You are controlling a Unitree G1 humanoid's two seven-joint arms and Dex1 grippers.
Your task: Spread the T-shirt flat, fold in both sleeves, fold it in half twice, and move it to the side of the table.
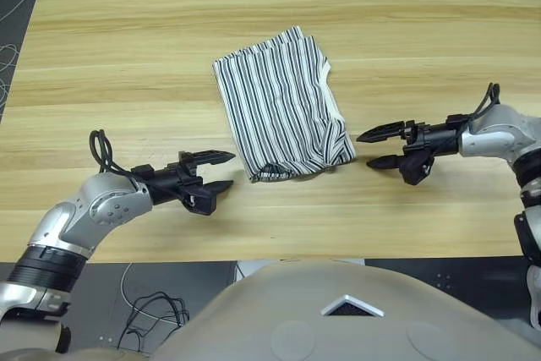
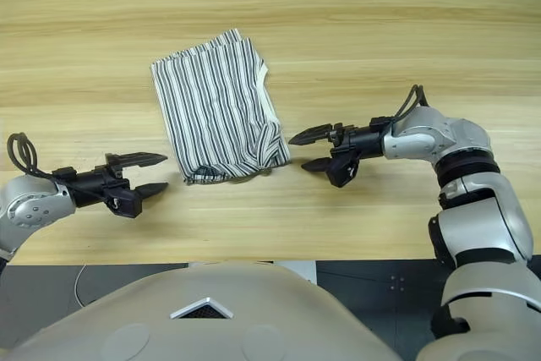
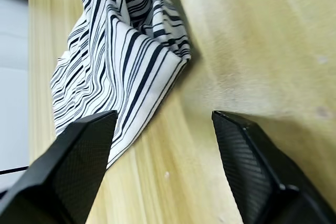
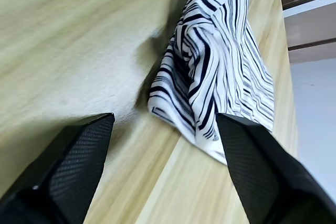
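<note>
Left eye view: the striped T-shirt [image 1: 279, 107] lies folded into a small rectangle near the middle of the wooden counter [image 1: 118, 23], slightly tilted. The left jaws are spread apart and hold nothing, low over the counter just off the shirt's near left corner. The right jaws are likewise spread and empty, just beside the shirt's near right corner. Both point inward at the shirt from opposite sides, neither touching it
</note>
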